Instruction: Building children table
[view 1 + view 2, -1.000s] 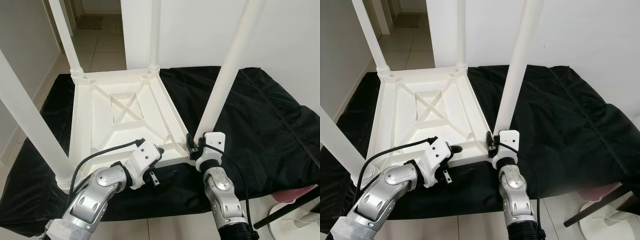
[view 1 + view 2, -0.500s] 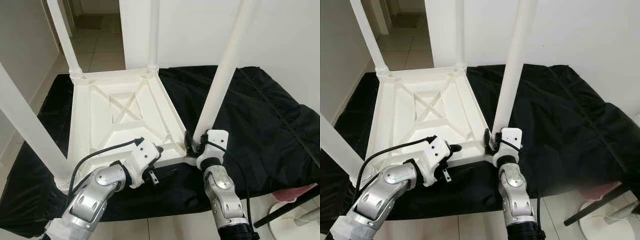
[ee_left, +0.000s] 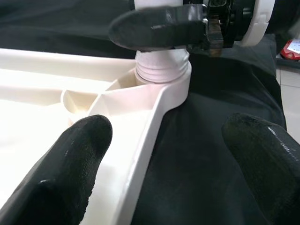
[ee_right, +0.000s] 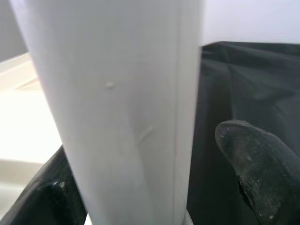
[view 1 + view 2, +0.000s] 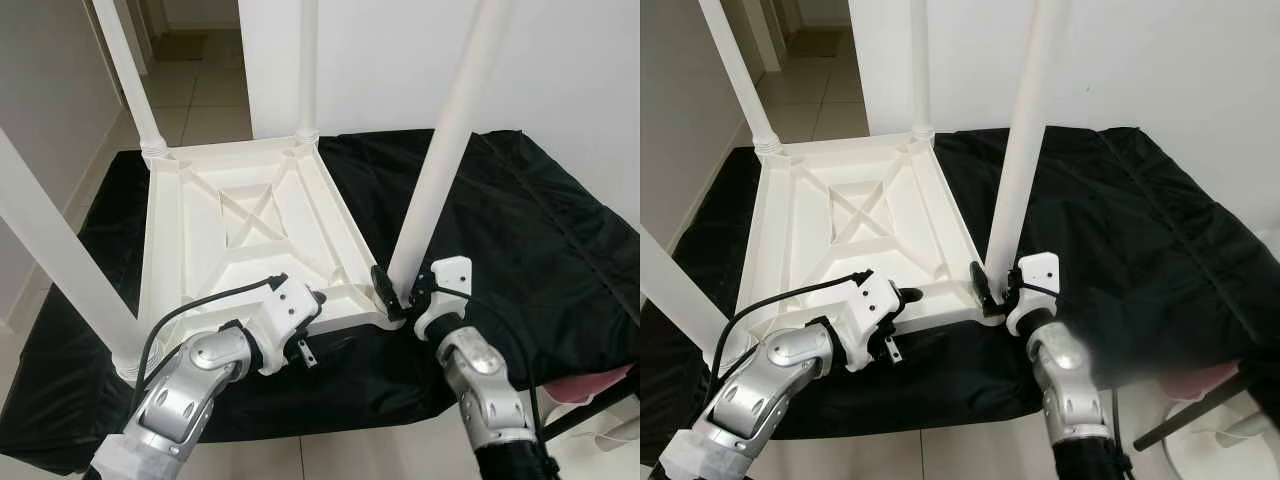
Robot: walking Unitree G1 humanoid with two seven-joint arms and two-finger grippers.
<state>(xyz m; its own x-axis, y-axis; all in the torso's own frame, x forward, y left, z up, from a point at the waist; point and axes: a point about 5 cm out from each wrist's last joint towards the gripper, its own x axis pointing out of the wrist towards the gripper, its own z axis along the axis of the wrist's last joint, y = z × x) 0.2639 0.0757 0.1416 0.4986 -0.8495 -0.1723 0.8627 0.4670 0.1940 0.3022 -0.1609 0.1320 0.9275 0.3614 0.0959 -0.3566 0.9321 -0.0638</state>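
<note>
A white plastic children's table [image 5: 250, 215] lies upside down on a black cloth, its legs pointing up. My right gripper [image 5: 403, 292] is at the base of the near right leg [image 5: 440, 170]. It is open, with one black finger [image 3: 154, 28] in front of the leg and the other finger [image 4: 248, 159] a little off its far side. The leg stands in its ribbed socket [image 3: 161, 65] at the table's corner. My left gripper [image 5: 325, 325] is open astride the table's near rim, one finger over the underside and one over the cloth.
The black cloth [image 5: 520, 220] covers the low surface and drops off at its near edge. The other legs [image 5: 60, 250] [image 5: 130, 80] [image 5: 307, 70] rise at the near left and far corners. Tiled floor [image 5: 200, 90] and a white wall [image 5: 380, 60] lie behind. A pink object [image 5: 590, 385] sits at the lower right.
My right arm has swung to the right, away from the table corner, with its fingers still around the leg's base. The left gripper has stayed at the near rim.
</note>
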